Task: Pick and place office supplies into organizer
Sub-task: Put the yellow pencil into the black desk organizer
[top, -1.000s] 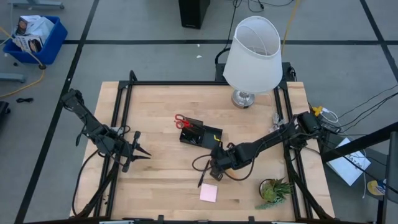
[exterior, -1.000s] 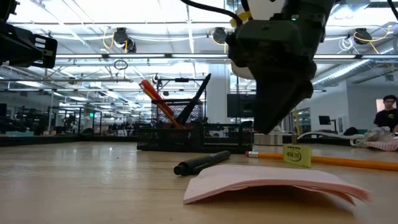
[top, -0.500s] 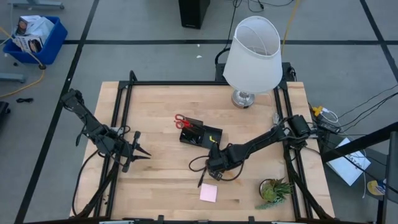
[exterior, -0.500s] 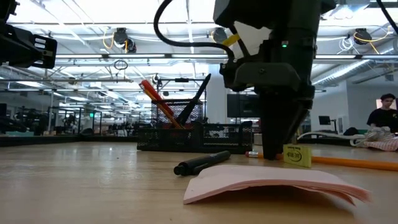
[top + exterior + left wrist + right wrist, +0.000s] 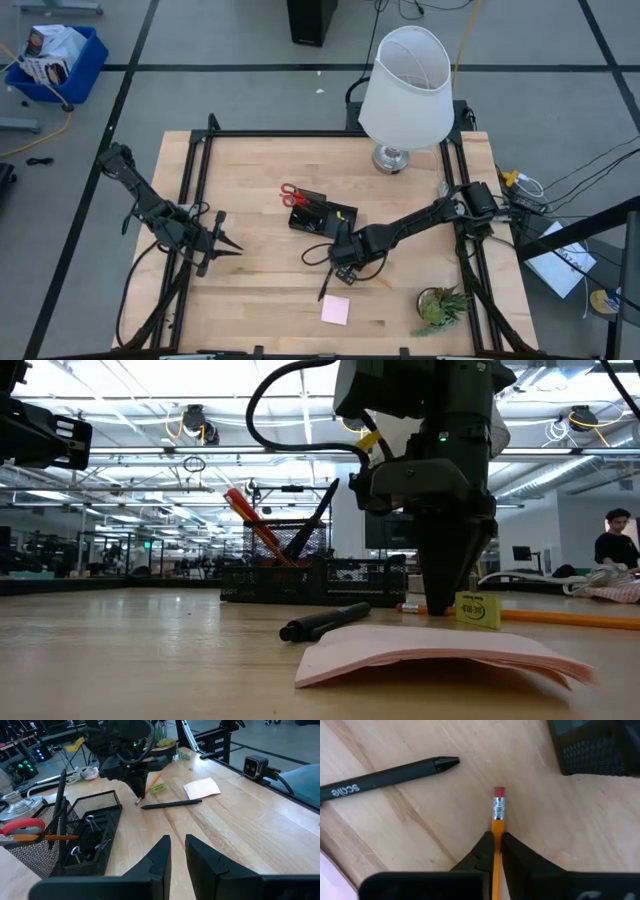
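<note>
An orange pencil [image 5: 497, 820] with a pink eraser tip lies on the wooden table, and my right gripper [image 5: 497, 847] is shut on it, fingertips down at the table [image 5: 445, 605]. A black pen [image 5: 325, 622], a pink sticky-note pad [image 5: 440, 650] and a small yellow-green eraser piece [image 5: 478, 610] lie close by. The black mesh organizer [image 5: 322, 215] stands just beyond, with red-handled scissors [image 5: 292, 195] and a pen upright in its tall section. My left gripper [image 5: 177, 850] hovers slightly open and empty at the table's left [image 5: 225, 245]. My right gripper pinches the pencil's shaft [image 5: 497, 829] between its two fingers, a short way behind the metal ferrule and eraser. The fingers come from above, pointing down, and lie across the pencil. The pencil lies flat on the table, its long end [image 5: 560, 620] stretching away from the fingers.
A white-shaded lamp [image 5: 405, 85] stands at the far edge and a small green potted plant [image 5: 440, 305] at the near right corner. Black frame rails [image 5: 195, 180] run along the table's sides. A person [image 5: 620, 540] shows in the room beyond.
My right gripper has come down from above the table onto the pencil's eraser end, shifting a little toward the organizer. The pencil, pen, pad and eraser piece have stayed where they were.
</note>
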Controlling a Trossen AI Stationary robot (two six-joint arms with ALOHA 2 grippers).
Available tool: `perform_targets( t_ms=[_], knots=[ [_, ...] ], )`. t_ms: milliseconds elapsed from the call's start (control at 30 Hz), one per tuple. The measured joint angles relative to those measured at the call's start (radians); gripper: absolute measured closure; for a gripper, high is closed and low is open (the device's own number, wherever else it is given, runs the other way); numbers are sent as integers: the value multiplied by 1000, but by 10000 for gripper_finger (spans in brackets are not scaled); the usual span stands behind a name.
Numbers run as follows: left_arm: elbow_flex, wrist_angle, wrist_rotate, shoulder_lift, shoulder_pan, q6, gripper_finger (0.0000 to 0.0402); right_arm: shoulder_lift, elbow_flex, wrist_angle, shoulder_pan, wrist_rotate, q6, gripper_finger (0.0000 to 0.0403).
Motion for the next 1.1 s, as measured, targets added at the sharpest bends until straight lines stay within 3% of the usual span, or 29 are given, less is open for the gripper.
perform_targets(
  t_ms=[733,1100],
  knots=[
    [0,0,0,0,0,0,339,-75,-8,29,23,187,-61,390],
    [0,1,0,0,0,0,339,-142,-6,191,17,190,-172,390]
  ],
)
